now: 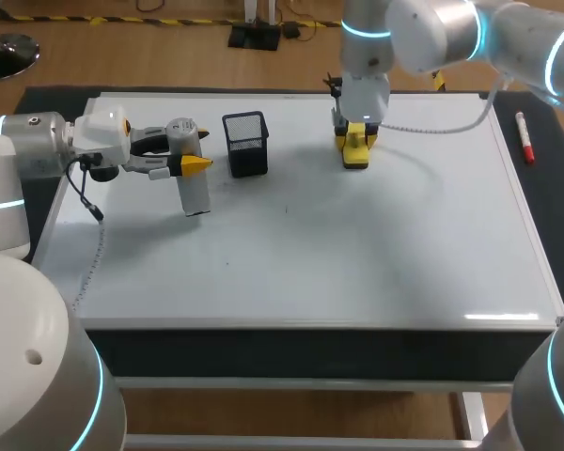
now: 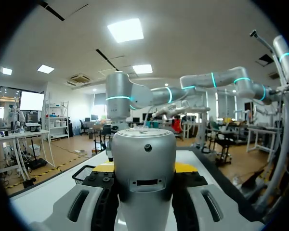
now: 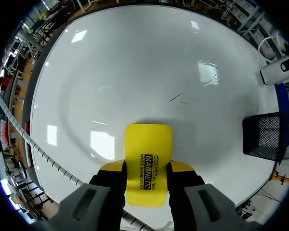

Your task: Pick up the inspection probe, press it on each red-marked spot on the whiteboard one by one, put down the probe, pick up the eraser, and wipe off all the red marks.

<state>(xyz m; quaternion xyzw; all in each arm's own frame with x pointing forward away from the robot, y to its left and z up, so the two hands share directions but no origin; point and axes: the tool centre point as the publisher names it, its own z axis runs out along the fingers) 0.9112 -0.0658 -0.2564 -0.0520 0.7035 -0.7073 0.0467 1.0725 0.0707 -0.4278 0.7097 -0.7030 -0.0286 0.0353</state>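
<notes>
The grey cylindrical inspection probe (image 1: 190, 174) stands upright over the left part of the whiteboard (image 1: 357, 244). My left gripper (image 1: 194, 164) comes in level from the left and is shut on it. In the left wrist view the probe (image 2: 143, 173) fills the gap between the fingers of the left gripper (image 2: 144, 168). My right gripper (image 1: 357, 141) points down at the far middle of the board, shut on the yellow eraser (image 1: 355, 152). The right wrist view shows the eraser (image 3: 147, 161) clamped between the yellow tips of the right gripper (image 3: 147, 167), against the whiteboard (image 3: 135, 72). I see no red marks on the board.
A black mesh pen holder (image 1: 246, 143) stands on the board between the two grippers, close to the right of the probe. A red marker (image 1: 524, 136) lies on the dark mat beyond the board's right edge. A few faint dark strokes (image 3: 180, 98) lie ahead of the eraser.
</notes>
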